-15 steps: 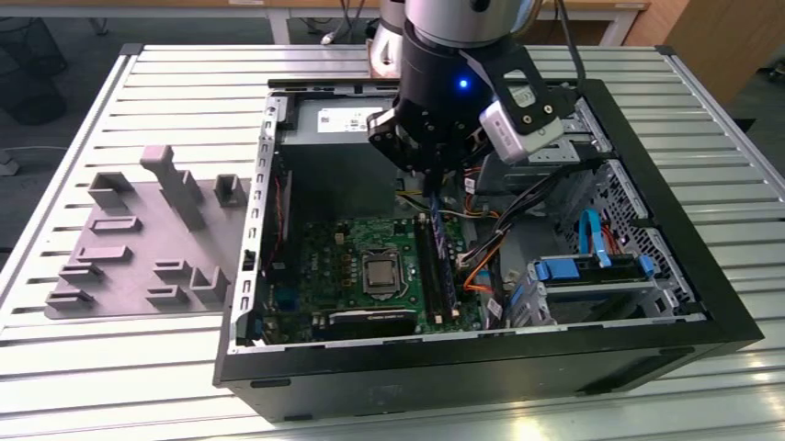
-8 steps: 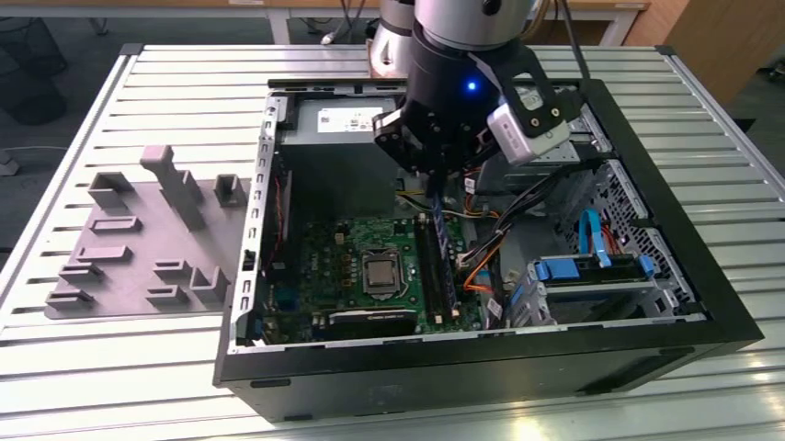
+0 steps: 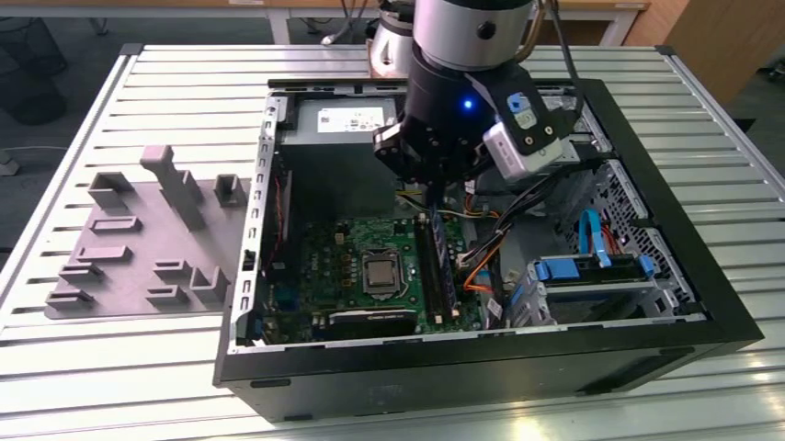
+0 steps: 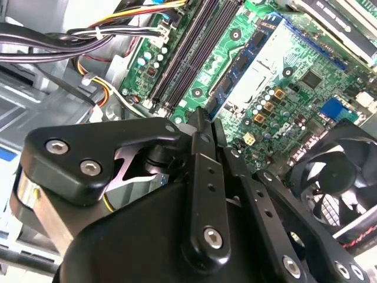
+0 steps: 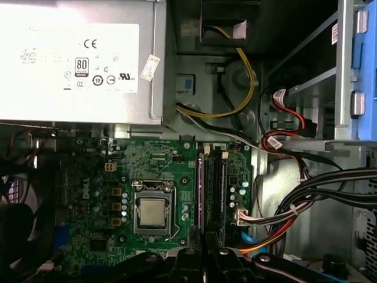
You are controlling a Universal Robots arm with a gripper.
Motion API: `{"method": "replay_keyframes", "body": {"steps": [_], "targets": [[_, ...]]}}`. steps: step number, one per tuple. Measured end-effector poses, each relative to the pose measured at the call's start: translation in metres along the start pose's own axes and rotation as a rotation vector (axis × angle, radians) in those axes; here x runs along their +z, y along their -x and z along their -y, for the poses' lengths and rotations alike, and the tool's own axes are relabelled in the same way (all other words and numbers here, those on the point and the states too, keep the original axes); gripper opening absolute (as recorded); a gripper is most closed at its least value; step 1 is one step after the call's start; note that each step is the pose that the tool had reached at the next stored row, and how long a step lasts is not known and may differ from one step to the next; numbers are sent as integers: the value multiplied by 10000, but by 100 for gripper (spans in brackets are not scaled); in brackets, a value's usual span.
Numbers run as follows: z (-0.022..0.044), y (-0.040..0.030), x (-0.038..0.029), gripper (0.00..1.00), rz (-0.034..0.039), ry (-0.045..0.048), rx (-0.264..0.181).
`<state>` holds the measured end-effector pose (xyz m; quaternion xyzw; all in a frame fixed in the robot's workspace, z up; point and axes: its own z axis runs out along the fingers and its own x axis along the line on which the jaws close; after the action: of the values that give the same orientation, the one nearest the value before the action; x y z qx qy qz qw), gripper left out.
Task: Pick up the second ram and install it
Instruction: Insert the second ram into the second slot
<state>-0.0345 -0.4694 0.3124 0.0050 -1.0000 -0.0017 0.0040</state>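
1. Task status: the pick-up looks done and the install does not. You have the gripper (image 3: 429,184) hanging inside the open computer case (image 3: 466,372), above the memory slots (image 3: 437,266).
2. Gripper state: in the second wrist view its fingers (image 4: 200,177) are drawn close together on a thin dark edge that sticks out past the tips. I judge this to be the second ram (image 4: 202,117), held edge-on. You can see the same thin piece below the gripper in the exterior view, apart from the board and not yet seated.
3. Slots: in the first wrist view the long black memory slots (image 5: 213,188) lie just ahead of the gripper (image 5: 205,259). One slot seems to carry a stick already, but I cannot confirm that. At least one slot reads as vacant.
4. Case contents:
   - A green motherboard (image 3: 349,262) with the bare processor in its socket (image 3: 381,273) at its middle.
   - A silver power supply (image 3: 349,118) at the far end.
   - Blue drive brackets (image 3: 589,269) toward the exterior view's right.
   - Bundled cables (image 3: 481,262) between the brackets and the slots.
   - A black fan (image 4: 344,171) at the board's edge.
5. Grey fixture tray (image 3: 135,234): it sits on the slatted counter (image 3: 123,377) on the exterior view's left, well apart from the case. Its moulded holders appear to hold no stick.
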Motion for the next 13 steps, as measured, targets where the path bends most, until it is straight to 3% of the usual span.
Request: {"method": "replay_keyframes", "body": {"steps": [13], "targets": [[4,56,235,14,1,2,197]]}}
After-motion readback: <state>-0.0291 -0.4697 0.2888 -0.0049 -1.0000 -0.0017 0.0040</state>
